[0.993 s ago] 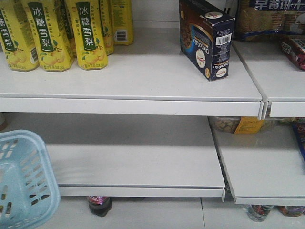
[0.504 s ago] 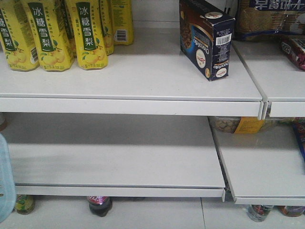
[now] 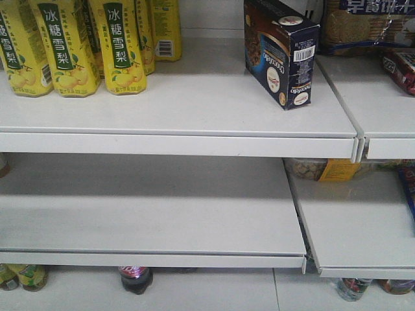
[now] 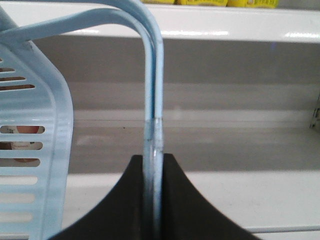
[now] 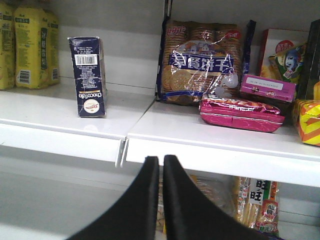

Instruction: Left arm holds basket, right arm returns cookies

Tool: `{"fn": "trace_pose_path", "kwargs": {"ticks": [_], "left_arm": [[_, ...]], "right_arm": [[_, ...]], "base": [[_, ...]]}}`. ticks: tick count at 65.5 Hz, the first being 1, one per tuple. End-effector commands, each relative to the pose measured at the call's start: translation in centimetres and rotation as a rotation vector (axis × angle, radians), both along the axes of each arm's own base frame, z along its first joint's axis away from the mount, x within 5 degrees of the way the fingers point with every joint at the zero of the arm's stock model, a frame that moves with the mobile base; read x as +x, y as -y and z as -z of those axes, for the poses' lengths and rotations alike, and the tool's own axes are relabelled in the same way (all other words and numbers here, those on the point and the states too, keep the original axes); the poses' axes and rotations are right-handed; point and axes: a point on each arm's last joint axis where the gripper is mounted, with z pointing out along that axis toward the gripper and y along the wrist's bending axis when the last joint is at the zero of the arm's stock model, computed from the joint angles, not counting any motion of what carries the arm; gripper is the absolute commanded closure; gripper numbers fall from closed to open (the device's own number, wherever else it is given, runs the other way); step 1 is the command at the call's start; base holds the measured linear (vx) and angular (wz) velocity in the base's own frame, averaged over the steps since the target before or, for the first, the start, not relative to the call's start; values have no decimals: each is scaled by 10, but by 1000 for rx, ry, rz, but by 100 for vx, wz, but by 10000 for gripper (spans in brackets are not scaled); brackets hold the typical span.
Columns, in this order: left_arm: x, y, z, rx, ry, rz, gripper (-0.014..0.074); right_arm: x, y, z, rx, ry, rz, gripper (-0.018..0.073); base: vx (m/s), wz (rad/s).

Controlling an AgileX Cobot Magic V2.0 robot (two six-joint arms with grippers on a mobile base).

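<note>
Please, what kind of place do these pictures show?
Most likely a shop aisle or a mock-up of one: white shelves hold rows of identical yellow drink cartons, a cookies box and biscuit packs, and a shopping basket is carried.

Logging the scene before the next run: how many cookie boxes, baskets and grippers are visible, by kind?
cookie box: 1
basket: 1
grippers: 2 (left gripper, right gripper)
Total: 4
</note>
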Motion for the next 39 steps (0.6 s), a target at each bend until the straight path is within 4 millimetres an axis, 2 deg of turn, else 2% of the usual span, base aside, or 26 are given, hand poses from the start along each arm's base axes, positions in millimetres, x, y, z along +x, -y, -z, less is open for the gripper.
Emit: {"fn": "trace_pose_path", "kwargs": {"ticks": [1, 39], "left_arm": [[-2, -1, -16, 39, 102, -8, 599], [-2, -1, -15, 40, 89, -6, 599]], "right_arm": [[-1, 1, -13, -3, 78, 14, 570], [-1, 1, -12, -3, 77, 14, 570]], "base": [[0, 0], [0, 0]]}}
